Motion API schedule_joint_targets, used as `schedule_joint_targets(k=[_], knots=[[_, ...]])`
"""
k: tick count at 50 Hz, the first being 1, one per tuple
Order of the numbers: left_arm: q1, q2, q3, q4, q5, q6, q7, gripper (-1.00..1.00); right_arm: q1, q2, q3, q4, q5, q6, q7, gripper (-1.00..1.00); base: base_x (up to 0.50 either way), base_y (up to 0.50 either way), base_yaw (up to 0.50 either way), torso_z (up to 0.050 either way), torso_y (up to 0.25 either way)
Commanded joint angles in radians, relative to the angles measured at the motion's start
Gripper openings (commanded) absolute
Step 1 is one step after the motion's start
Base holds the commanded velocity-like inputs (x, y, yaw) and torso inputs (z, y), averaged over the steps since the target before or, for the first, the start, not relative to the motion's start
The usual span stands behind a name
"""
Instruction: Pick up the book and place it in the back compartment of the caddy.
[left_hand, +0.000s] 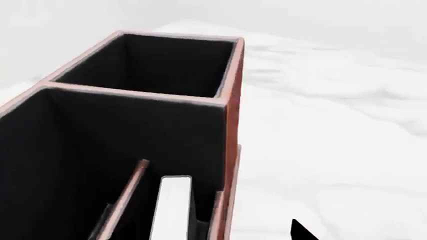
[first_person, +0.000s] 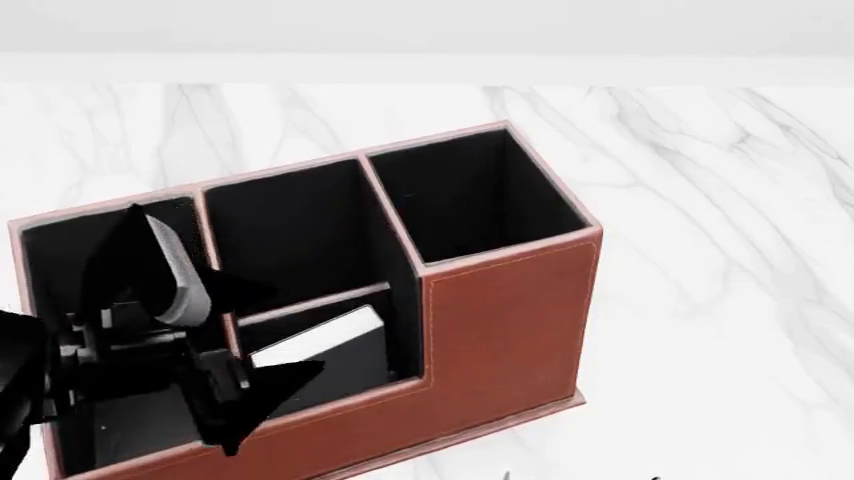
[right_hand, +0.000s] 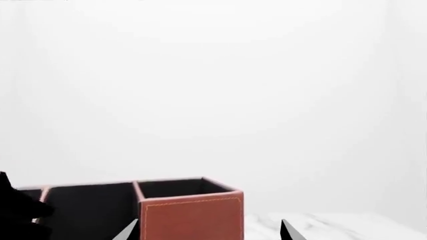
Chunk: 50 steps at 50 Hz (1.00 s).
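The reddish-brown caddy (first_person: 507, 320) (left_hand: 231, 100) (right_hand: 190, 220) stands on white marble. The black book (first_person: 327, 345) (left_hand: 172, 210) rests page edges up, slightly tilted, in the small low-walled front compartment (first_person: 350, 382), just in front of the short cross divider (first_person: 314, 300). My left gripper (first_person: 220, 340) (left_hand: 200, 236) hovers open above the caddy's left end. Its fingers are spread wide and clear of the book, and one fingertip (left_hand: 303, 232) shows outside the low wall. My right gripper (right_hand: 210, 232) is open, facing the caddy's tall end cell with nothing between its fingers.
The tall square cell (first_person: 467, 195) and the middle cell (first_person: 287, 230) show only black lining. The long cell (first_person: 60, 250) lies partly under my left arm. Marble tabletop (first_person: 707, 250) stretches to the right and behind, ending at a plain white wall.
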Motion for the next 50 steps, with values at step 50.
schedule_joint_targets(k=[50], knots=[[0.324, -0.143, -0.419, 1.408, -0.467, -0.769, -0.246, 1.00, 0.011, 0.074, 0.112, -0.668, -0.132, 0.431, 0.045, 1.00, 0.00, 0.00, 0.00, 0.000, 0.000]])
